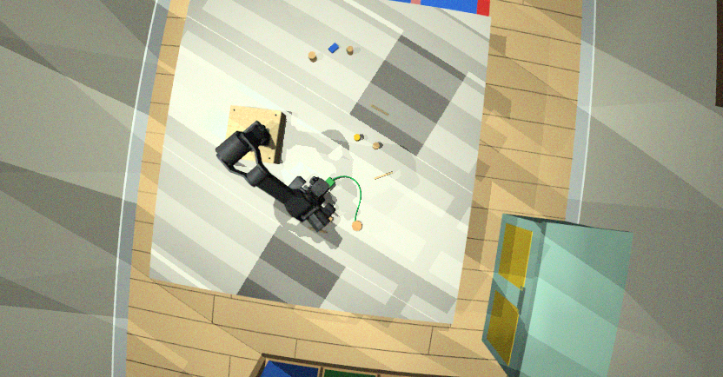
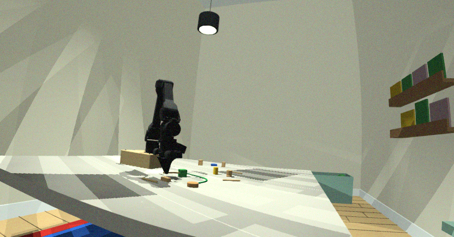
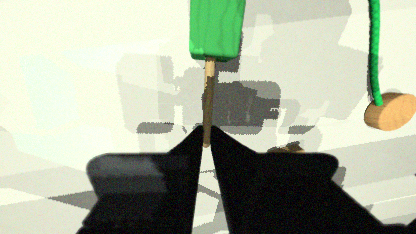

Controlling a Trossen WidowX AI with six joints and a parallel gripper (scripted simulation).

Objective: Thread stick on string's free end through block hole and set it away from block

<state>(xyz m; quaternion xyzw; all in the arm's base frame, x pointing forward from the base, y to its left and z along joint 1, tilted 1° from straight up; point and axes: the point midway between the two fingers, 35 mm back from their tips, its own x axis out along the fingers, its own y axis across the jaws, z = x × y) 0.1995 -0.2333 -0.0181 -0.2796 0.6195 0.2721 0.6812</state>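
Note:
My gripper point(image 3: 206, 129) point(image 2: 166, 171) point(image 1: 320, 199) points down at the table and is shut on the thin wooden stick point(image 3: 209, 100). The stick's far part sits inside the hole of the small green block point(image 3: 216, 27) point(image 1: 329, 181) point(image 2: 181, 172); its near part shows between the block and my fingertips. The green string point(image 3: 374, 50) point(image 1: 357, 193) point(image 2: 201, 179) leaves the block's far side and curves to the round wooden button point(image 3: 390, 111) point(image 1: 357, 225) point(image 2: 192, 184), which lies on the table to the right of my gripper.
A loose stick point(image 1: 383, 175) point(image 2: 231, 179), a yellow cylinder point(image 1: 357, 136) point(image 2: 215, 170) and a wooden cylinder point(image 1: 375, 145) point(image 2: 228, 173) lie beyond the string. A blue cube point(image 1: 333, 48) and two wooden cylinders point(image 1: 312, 56) point(image 1: 349, 49) lie farther off. The arm's wooden base point(image 1: 242, 116) stands at the left.

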